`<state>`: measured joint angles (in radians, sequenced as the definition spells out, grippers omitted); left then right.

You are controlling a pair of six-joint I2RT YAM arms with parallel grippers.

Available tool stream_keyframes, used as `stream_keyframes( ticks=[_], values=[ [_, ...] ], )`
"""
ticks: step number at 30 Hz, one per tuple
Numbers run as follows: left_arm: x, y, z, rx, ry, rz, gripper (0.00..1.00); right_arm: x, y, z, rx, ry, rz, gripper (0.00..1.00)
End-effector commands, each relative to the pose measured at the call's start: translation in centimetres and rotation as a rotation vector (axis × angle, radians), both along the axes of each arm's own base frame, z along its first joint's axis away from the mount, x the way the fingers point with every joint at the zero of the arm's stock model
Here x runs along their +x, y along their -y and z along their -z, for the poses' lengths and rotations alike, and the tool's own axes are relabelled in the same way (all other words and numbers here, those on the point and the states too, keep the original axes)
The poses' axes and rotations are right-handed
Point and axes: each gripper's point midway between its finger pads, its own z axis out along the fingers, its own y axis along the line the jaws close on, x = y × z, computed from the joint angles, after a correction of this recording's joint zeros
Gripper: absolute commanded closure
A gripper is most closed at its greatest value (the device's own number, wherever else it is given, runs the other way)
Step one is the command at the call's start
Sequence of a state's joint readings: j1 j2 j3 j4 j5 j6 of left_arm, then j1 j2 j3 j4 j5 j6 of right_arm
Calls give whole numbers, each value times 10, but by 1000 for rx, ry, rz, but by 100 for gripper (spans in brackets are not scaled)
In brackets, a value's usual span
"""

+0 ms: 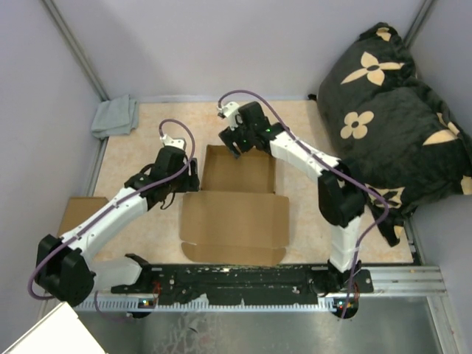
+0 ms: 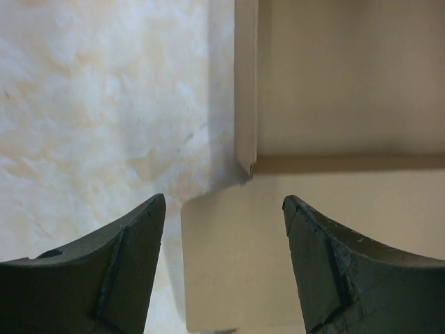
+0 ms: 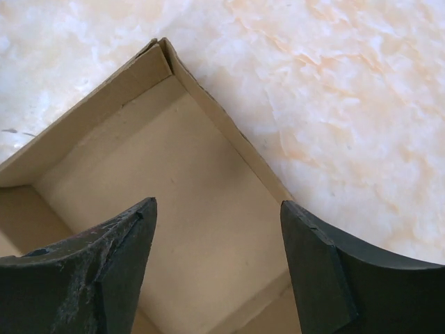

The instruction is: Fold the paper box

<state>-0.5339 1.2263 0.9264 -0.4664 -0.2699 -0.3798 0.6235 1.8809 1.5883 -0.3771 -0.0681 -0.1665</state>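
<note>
The paper box [image 1: 234,221] is plain brown cardboard in the middle of the table. Its far part is a shallow tray with raised walls, and its lid panel lies flat towards me. My left gripper [image 1: 192,177] is open and empty at the tray's left near corner. In the left wrist view the gripper [image 2: 222,202] hovers over the lid's flap [image 2: 236,271], beside the upright tray wall [image 2: 246,83]. My right gripper [image 1: 234,146] is open and empty at the tray's far edge. In the right wrist view it [image 3: 217,203] hangs over the tray floor [image 3: 201,209].
A grey cloth [image 1: 116,116] lies at the far left corner. A smaller brown cardboard piece [image 1: 80,210] lies at the left edge. A black flowered pillow [image 1: 391,110] fills the right side. A black rail [image 1: 243,280] runs along the near edge.
</note>
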Motion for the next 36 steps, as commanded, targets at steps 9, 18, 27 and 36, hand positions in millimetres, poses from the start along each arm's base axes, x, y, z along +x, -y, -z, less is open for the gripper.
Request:
stream_keyframes(
  ticks=[9,18,27,36],
  values=[
    [-25,-5,-17,-120,83,3,25,47,-44,57,-138,-11,-143,28],
    [-27,-10,-32,-139,148,-7,25,61,-55,78,-136,-24,-127,34],
    [-26,-9,-27,-140,133,-7,27,86,-15,75,-92,-69,186,84],
    [-24,-5,-25,-149,132,0,27,54,123,82,162,-295,672,90]
  ],
)
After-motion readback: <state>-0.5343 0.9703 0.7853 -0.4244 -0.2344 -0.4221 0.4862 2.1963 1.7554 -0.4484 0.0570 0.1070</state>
